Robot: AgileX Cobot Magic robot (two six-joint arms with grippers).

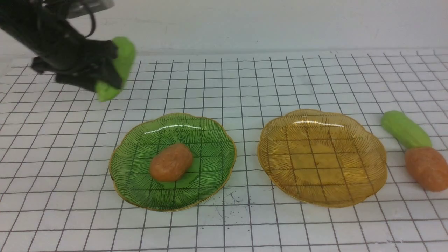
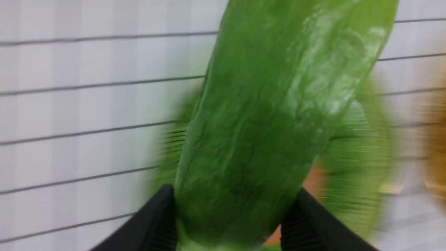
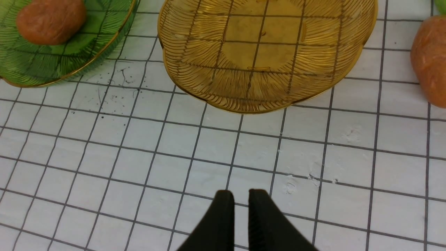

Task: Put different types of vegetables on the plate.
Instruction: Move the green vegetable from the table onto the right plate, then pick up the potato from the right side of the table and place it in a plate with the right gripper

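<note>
Vegetables (image 1: 171, 162) — front: 1 lump on green plate (image 1: 140, 190), 1 cucumber aloft, 2 pieces off-plate | left wrist: jaws grip cucumber (image 2: 258, 122) | right wrist: jaws (image 3: 241, 197) nearly together, amber plate (image 3: 261, 101) bare — roughly 1/4 placed

Even, soft, fairly dim light covers the white gridded desk (image 1: 241, 231), with only faint shadows. In the front view, thin curved white glints shine on the far part of both the green plate (image 1: 206, 140) and the amber plate (image 1: 360, 150), which look crisp. The left pincer (image 1: 108, 68) and its green vegetable (image 1: 124, 56) are smeared by motion blur. The left wrist view shows pale sheen on that vegetable, with the plates behind blurred. The right wrist view is mostly sharp, slightly darker, its pincer (image 3: 241, 195) soft-edged.
</note>
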